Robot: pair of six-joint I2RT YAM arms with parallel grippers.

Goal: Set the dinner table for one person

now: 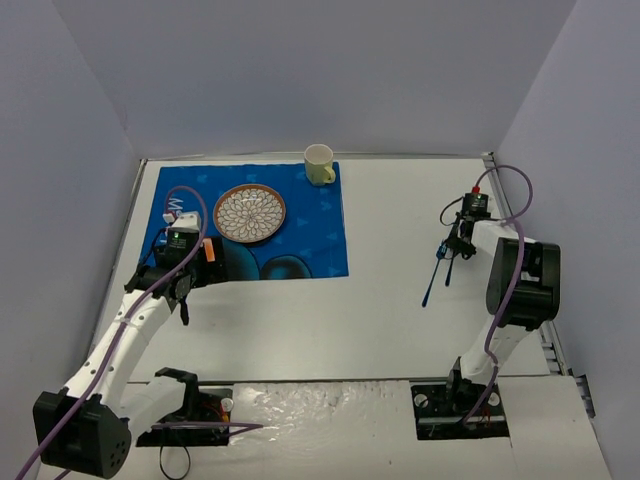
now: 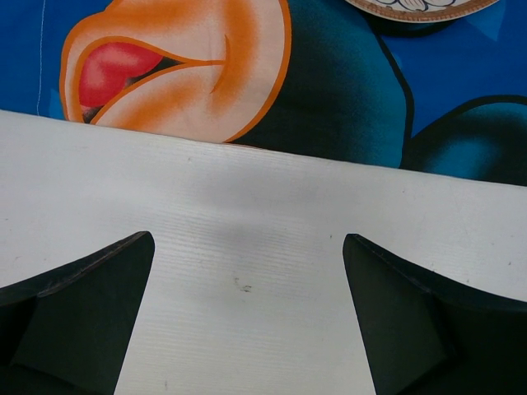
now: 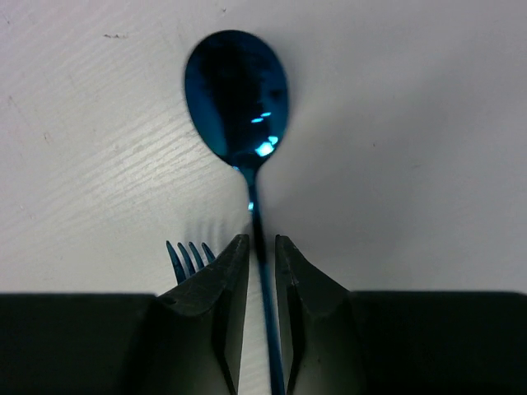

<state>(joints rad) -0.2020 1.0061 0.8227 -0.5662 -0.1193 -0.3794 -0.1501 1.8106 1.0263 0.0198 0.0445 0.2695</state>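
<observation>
The spoon [image 3: 237,95] is lying flat on the counter [image 3: 412,123] beside the fork [image 3: 188,255]. It is looking thin, stiff, light and slick. The right fingers [image 3: 210,304] are straddling its narrow handle, though I cannot tell whether they are gripping it. The left fingers [image 2: 82,304] are hanging spread wide over the counter by the placemat [image 2: 461,99].

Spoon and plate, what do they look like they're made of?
Spoon: probably metal with a glossy blue coating; its bowl shows sharp mirror-like highlights. Plate: likely ceramic, brown rim and pale petal pattern; too small to judge the glaze.
</observation>
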